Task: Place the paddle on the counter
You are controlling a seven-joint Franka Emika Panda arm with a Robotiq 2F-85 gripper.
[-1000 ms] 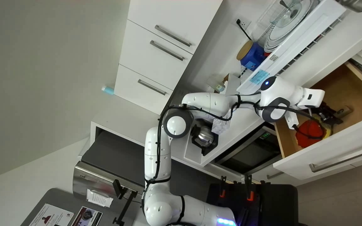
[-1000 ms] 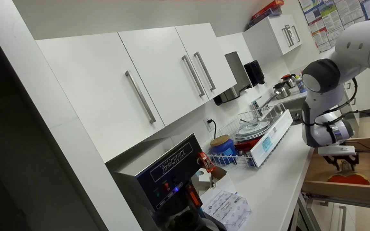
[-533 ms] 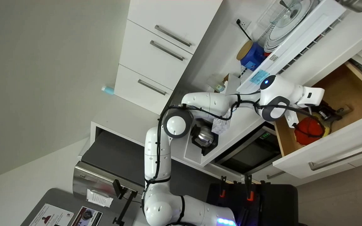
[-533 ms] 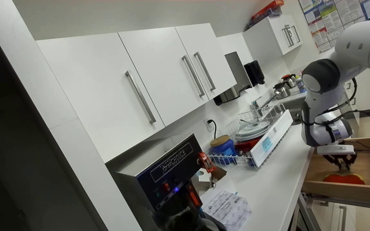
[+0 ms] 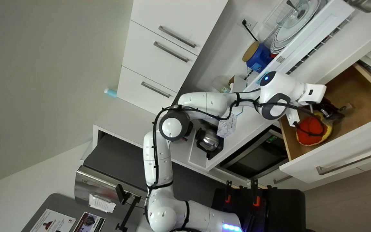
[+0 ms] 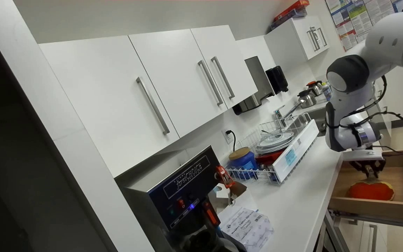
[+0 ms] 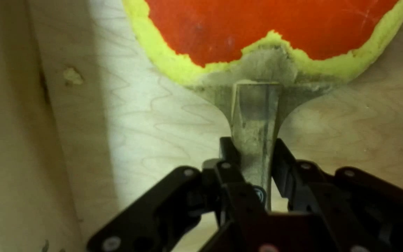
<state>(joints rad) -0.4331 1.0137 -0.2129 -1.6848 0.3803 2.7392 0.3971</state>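
The paddle has a red blade with a ragged yellow edge and a worn wooden handle. It is inside the open drawer in both exterior views (image 5: 310, 130) (image 6: 371, 191). In the wrist view the blade (image 7: 257, 28) is at the top, cut off by the frame. My gripper (image 7: 255, 148) is shut on the handle, with one finger on each side. The lower handle is partly hidden by the fingers. In an exterior view the gripper (image 6: 372, 174) is above the drawer's floor, behind the blade. The white counter (image 6: 289, 204) runs beside the drawer and also shows here (image 5: 251, 124).
The drawer's wooden wall (image 6: 373, 208) stands close by the blade. On the counter are a dish rack (image 6: 296, 150) with plates, a blue jar (image 6: 243, 163) and a paper package (image 6: 248, 227). A microwave (image 5: 256, 154) sits below the counter.
The gripper has shut on the handle. The arm has risen with the paddle, and more of the blade shows above the drawer's wall.
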